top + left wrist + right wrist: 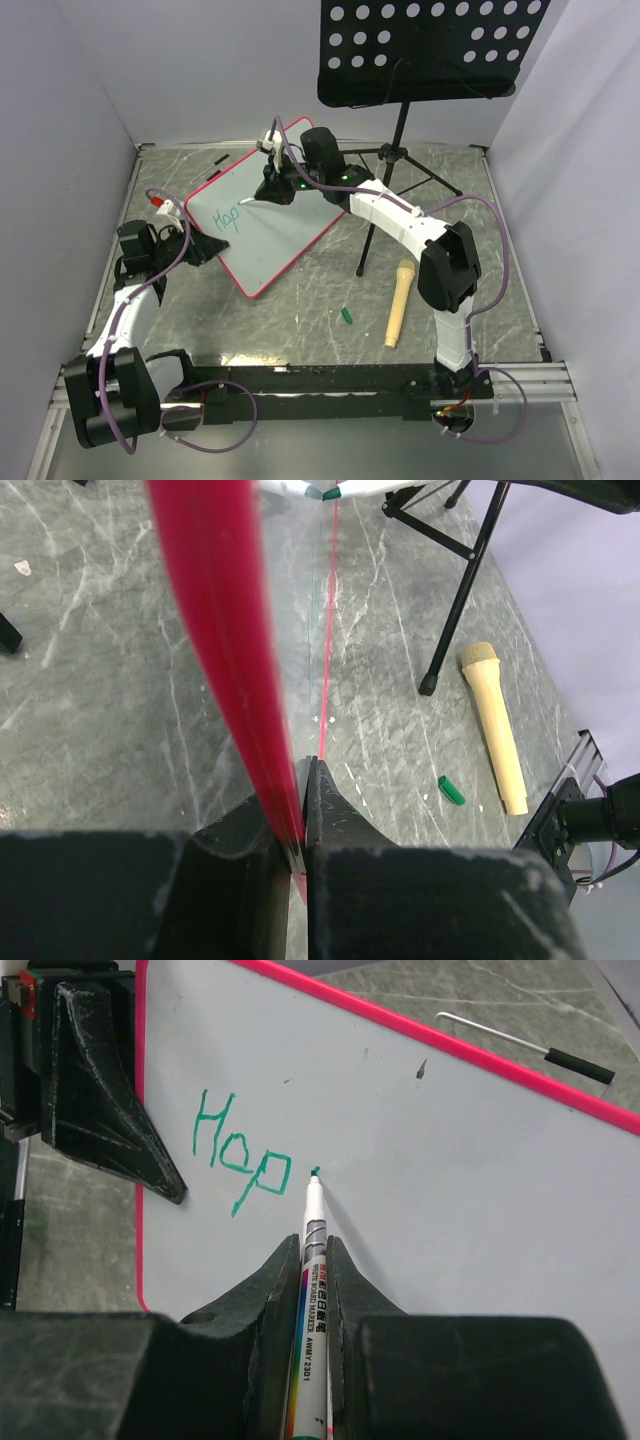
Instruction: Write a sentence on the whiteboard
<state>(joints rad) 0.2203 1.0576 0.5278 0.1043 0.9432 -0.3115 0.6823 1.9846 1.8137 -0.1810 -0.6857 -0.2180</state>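
Teal-green handwritten letters [240, 1155] reading "Hap" mark the pink-framed rectangular whiteboard [270, 220] at the far left of the grey table [330, 285]; my left gripper [303, 775] pinches its edge, my right gripper [314, 1250] clamps a white marker [311, 1205], tip on the board

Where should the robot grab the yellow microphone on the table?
Probably mid-handle, coming straight down from above and pinching across its width. The microphone lies flat on the table, and its handle is slimmer than the rounded head at the far end.
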